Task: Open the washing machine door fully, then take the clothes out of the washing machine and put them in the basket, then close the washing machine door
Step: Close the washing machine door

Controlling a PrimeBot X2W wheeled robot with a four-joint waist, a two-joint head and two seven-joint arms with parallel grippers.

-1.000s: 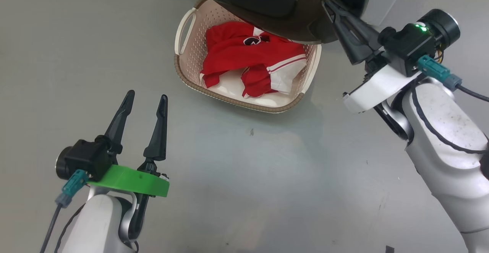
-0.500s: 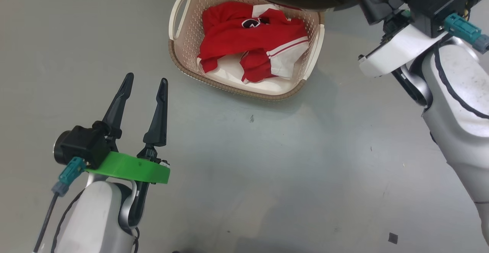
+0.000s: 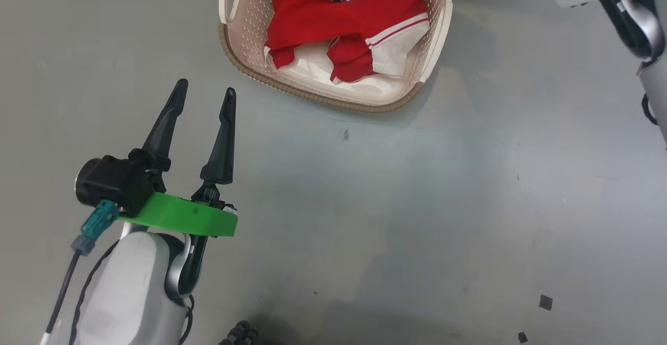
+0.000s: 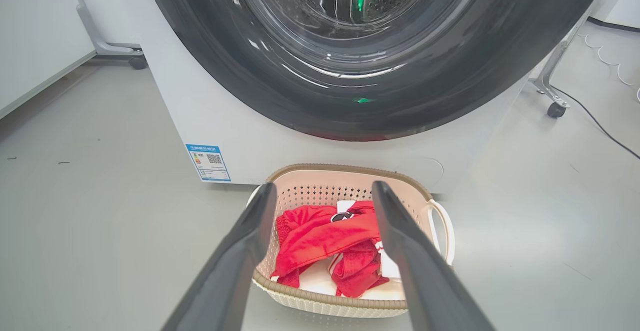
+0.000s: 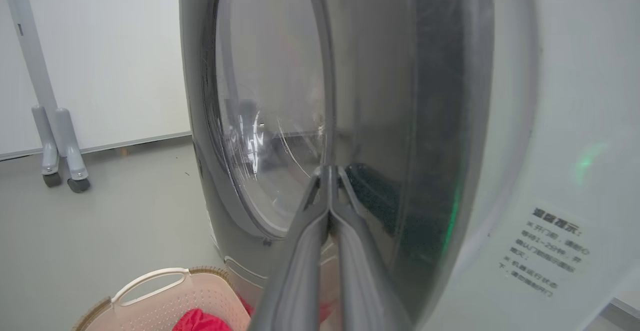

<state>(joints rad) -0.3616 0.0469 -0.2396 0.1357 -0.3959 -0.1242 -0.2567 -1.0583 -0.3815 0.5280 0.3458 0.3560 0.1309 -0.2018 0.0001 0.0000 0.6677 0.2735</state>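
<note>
Closed right gripper (image 5: 329,171) at the washing machine door (image 5: 370,71).
Its two fingers press together, their tips pointing at the door's glossy dark ring, just beside the clear bulging window (image 5: 265,111). The washing machine (image 5: 560,121) shows its white front to the right, bearing a printed label (image 5: 547,253). At the bottom left, the basket (image 5: 150,283) stands on the grey floor (image 5: 100,231) with red clothes (image 5: 200,321) inside.

Bright, even, diffuse light from overhead. Soft, faint shadows on the floor (image 3: 417,204) beside the basket (image 3: 333,103). Glare streaks and a green glint on the glossy door (image 4: 350,118). Smeared, out of focus up close in the right wrist view. Wide-angle bending at wrist-view edges.
</note>
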